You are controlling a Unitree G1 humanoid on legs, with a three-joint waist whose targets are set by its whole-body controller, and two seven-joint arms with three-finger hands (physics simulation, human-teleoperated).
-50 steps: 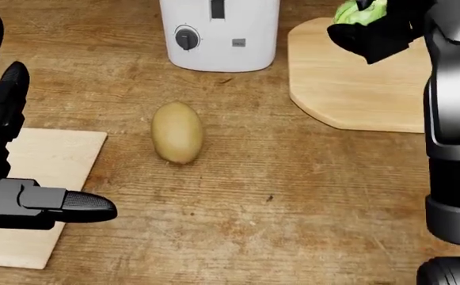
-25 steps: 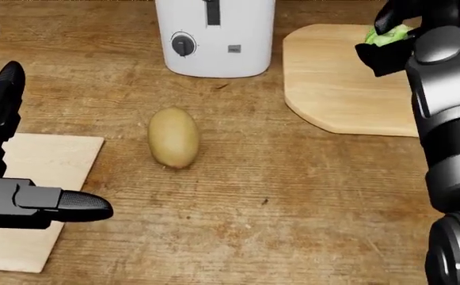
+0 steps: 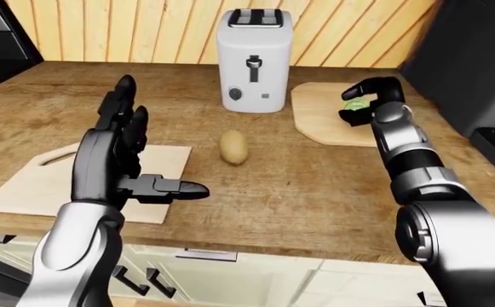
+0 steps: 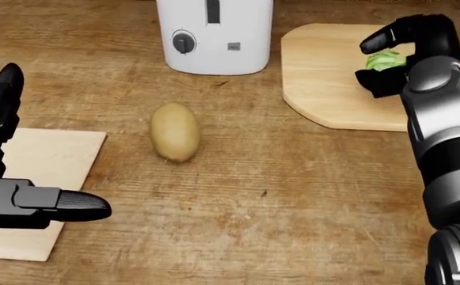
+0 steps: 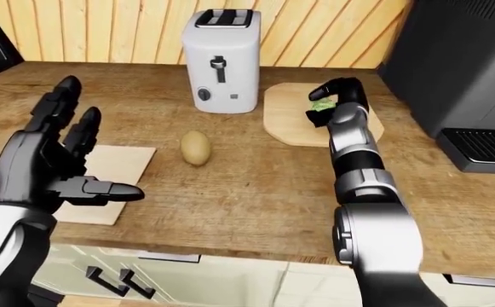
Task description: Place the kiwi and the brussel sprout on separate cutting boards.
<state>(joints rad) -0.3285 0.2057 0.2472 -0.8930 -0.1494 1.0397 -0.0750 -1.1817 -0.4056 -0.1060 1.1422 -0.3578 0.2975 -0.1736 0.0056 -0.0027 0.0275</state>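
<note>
Sprout [image 4: 385,60] between curled fingers [image 4: 378,37] (right).

Right hand [image 5: 332,101] over the rounded cutting board [image 5: 288,121], fingers [image 5: 330,87] around brussel sprout [image 5: 320,105] (kiwi [image 5: 195,148] apart)

The light is even and fairly bright, with no visible lamp; the worktop [image 4: 293,196] shows its wood grain clearly, without glare; shadows are faint and soft, only a slight darkening beneath the toaster [image 3: 254,61] and the kiwi [image 4: 174,132]; the renders are sharp edge to edge, with no blur; black hand surfaces show glossy highlights and segmented finger joints.
</note>
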